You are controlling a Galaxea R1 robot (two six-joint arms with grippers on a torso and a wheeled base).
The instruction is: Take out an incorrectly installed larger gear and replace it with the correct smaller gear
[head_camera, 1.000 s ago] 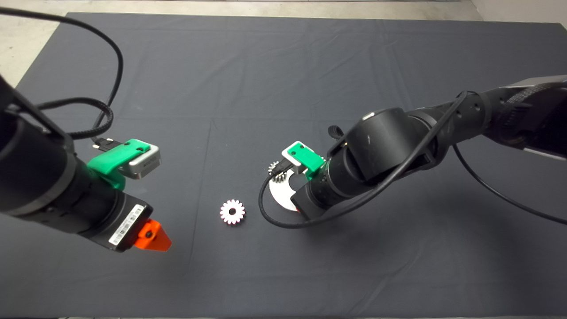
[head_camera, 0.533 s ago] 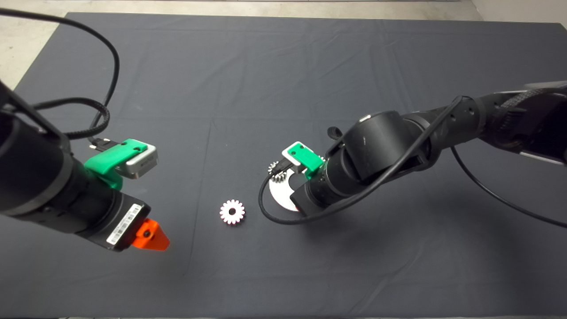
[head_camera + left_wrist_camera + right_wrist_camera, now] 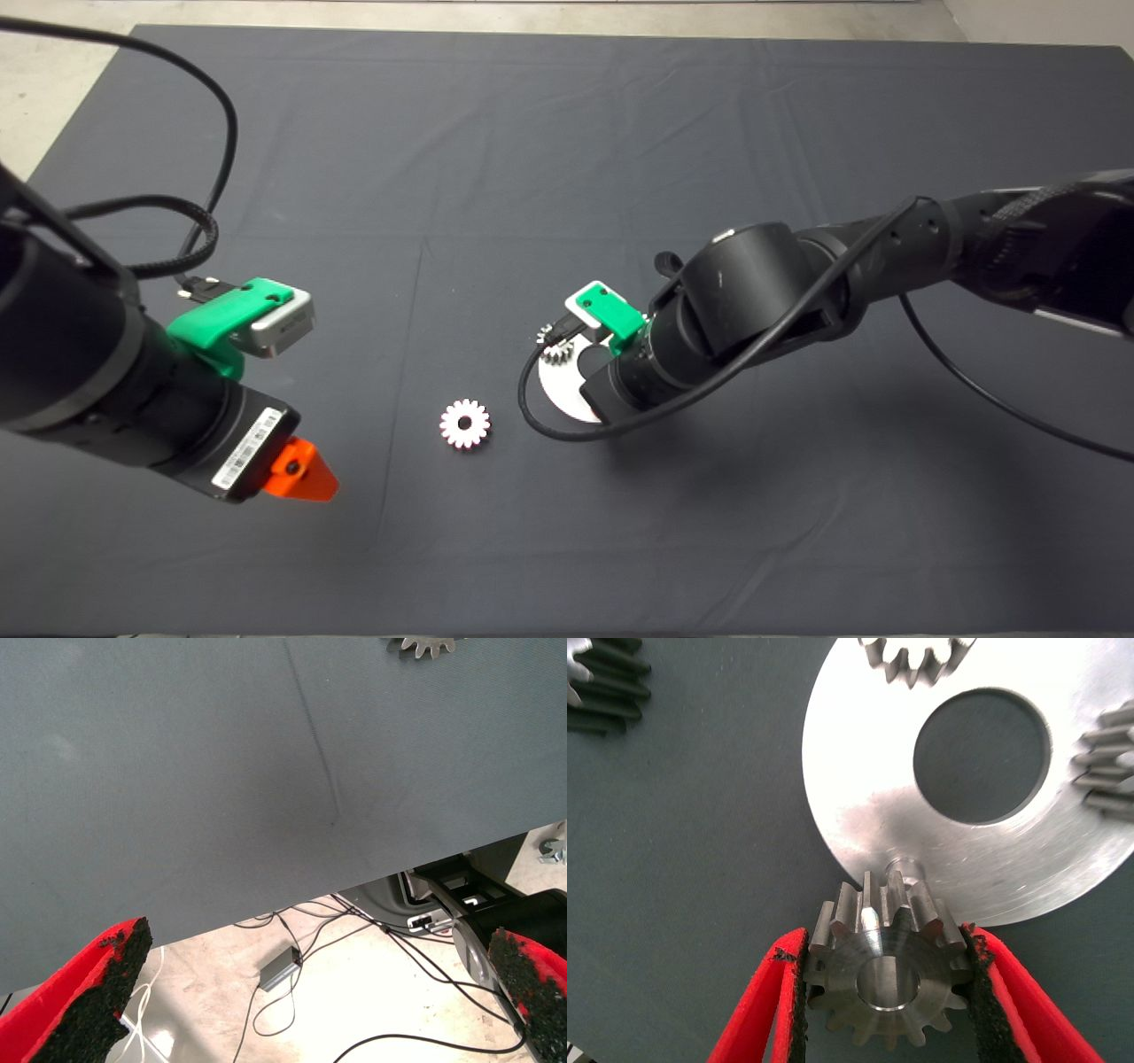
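Silver metal, small, w/ spur teeth and a round centre bore: the smaller gear point(image 3: 886, 979) is clamped betw. the two red fingers point(image 3: 775, 1010) of the right gripper point(image 3: 884, 943), black pads pressed on opposite sides of its teeth. It is held at the rim of a round silver metal plate w/ a large round hole point(image 3: 868, 815), its far teeth overlapping the plate's edge. Whether it touches the plate cannot be told.

Two more small silver gears are seen on the plate, one at the far rim point(image 3: 917, 656) and one at the side point(image 3: 1107, 753), both cut off by the pic edge. The larger toothed gear point(image 3: 598, 682) lies on the dark grey mat point(image 3: 567, 133) beside the plate, apart from it.

In the head view the right arm is seen reaching in over the plate point(image 3: 563, 394), approx. mid-bench; its gripper is hidden under the wrist.

The larger gear point(image 3: 464, 424), flat, silver-white, w/ a round centre hole, lies flat on the mat left of the plate, apart from it, betw. the two arms. Nothing touches it.

The left gripper point(image 3: 306, 470) is held above the mat's near-left part, well apart from the larger gear, fingers spread wide w/ nothing betw. them. Floor and cables beyond the mat's edge are shown in its wrist view.
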